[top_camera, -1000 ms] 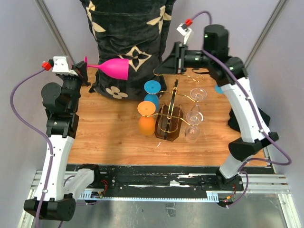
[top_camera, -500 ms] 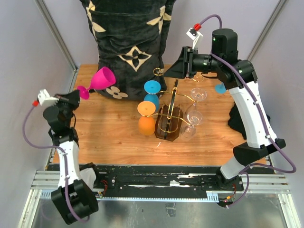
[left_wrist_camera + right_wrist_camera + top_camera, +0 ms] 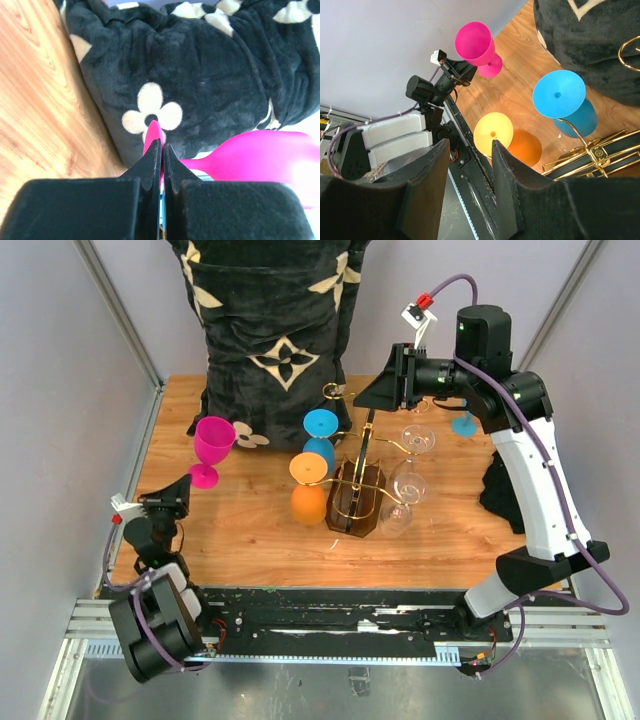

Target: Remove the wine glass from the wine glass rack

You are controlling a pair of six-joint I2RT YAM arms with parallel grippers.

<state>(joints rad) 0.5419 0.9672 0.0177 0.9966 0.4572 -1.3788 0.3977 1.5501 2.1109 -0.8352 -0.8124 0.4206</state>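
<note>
The pink wine glass (image 3: 213, 440) stands upright, low over the table's left side. My left gripper (image 3: 185, 488) is shut on the rim of its foot. In the left wrist view the fingertips (image 3: 155, 150) pinch the pink foot, and the glass's bowl (image 3: 260, 160) sticks out to the right. The wine glass rack (image 3: 358, 498) has gold wire arms on a dark brown body. A blue glass (image 3: 320, 425), an orange glass (image 3: 309, 468) and clear glasses (image 3: 408, 483) hang from it. My right gripper (image 3: 470, 145) is open and empty above the rack's back end.
A black pillow with cream flowers (image 3: 275, 330) leans at the back of the wooden table (image 3: 240, 530), just behind the pink glass. Another blue glass foot (image 3: 464, 425) shows behind the right arm. Grey walls close in both sides.
The left arm has swung down and back toward the near left corner, turning the pink glass from sideways and high to upright and low. The right gripper has moved slightly right and widened a little.
</note>
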